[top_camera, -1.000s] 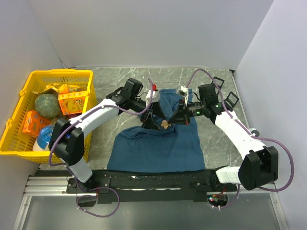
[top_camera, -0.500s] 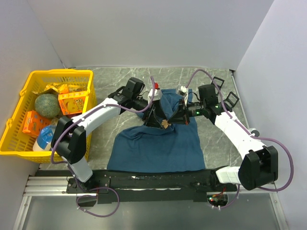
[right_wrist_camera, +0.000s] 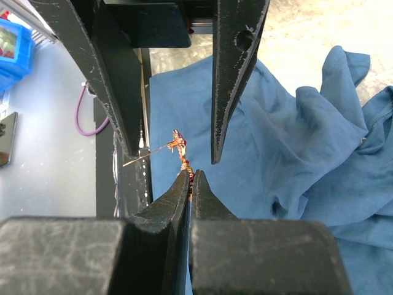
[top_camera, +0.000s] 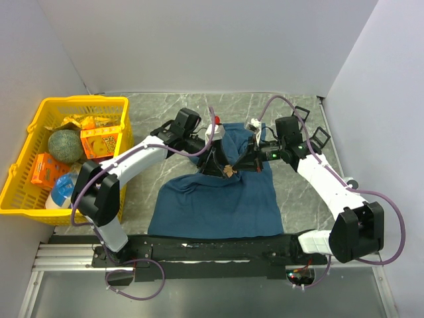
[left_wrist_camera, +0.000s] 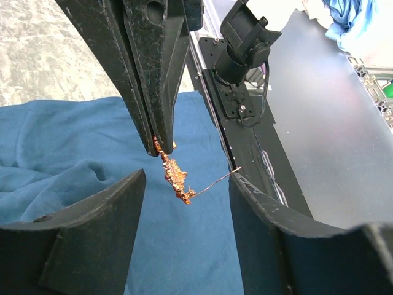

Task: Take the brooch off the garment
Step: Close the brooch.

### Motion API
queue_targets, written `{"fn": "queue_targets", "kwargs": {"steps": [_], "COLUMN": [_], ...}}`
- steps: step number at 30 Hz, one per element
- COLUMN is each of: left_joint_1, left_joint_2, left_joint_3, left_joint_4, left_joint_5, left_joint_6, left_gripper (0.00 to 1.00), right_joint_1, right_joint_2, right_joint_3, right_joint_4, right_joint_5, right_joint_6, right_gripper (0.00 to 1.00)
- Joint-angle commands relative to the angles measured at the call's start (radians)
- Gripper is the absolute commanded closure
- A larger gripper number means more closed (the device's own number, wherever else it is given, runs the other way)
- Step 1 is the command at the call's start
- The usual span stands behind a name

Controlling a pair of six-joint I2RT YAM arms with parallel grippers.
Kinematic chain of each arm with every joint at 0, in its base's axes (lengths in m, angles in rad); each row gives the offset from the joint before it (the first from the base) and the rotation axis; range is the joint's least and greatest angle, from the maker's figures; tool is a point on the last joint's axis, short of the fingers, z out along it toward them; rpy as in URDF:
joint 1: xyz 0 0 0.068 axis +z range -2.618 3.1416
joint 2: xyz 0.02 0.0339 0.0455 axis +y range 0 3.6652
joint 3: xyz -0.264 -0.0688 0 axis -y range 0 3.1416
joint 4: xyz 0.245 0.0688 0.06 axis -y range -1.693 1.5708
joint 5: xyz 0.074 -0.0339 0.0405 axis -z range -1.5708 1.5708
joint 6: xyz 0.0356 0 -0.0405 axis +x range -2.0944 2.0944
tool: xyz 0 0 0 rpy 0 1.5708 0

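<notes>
Over the garment, right jaws pinching brooch, left jaws apart

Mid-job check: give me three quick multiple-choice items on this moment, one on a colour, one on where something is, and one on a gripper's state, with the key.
1. What colour is the garment?
A. red
B. teal-blue
C. white

2. Where is the brooch?
A. between the spread fingers of the left gripper
B. tucked under the garment
C. lying flat by the garment's near hem

3. How does the right gripper stand?
A. wide open
B. shut on the brooch
C. out of view

Key:
1 B, the cloth is teal-blue in every view.
2 A, the left wrist view shows it hanging between that gripper's two fingers.
3 B, its fingertips meet and pinch one end of the brooch.
</notes>
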Motion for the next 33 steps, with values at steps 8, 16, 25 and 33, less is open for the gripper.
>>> {"fn": "queue_targets", "kwargs": {"steps": [8, 16, 25, 33], "left_joint_1": [-0.017, -0.026, -0.028, -0.028], "left_joint_2": [0.013, 0.019, 0.014, 0.011], "left_joint_3": [0.038, 0.029, 0.017, 0.009], "left_joint_4": [0.055, 0.112, 0.164, 0.189], "left_joint_5": [0.037, 0.007, -0.022, -0.035], "left_joint_6": [-0.034, -0.108, -0.161, -0.192], "left_gripper": [0.48, 0.59, 0.66, 0.68], "right_joint_1": [-0.01, -0.011, -0.01, -0.011], "right_joint_2": [-0.015, -0.015, -0.013, -0.012], "right_joint_3": [0.0, -0.003, -0.005, -0.003], "right_joint_4": [0.046, 0.053, 0.051, 0.05], "right_joint_5": [-0.025, -0.017, -0.017, -0.016], "right_joint_6": [0.026, 0.032, 0.032, 0.027], "right_gripper": [1.0, 1.0, 1.0, 1.0]}}
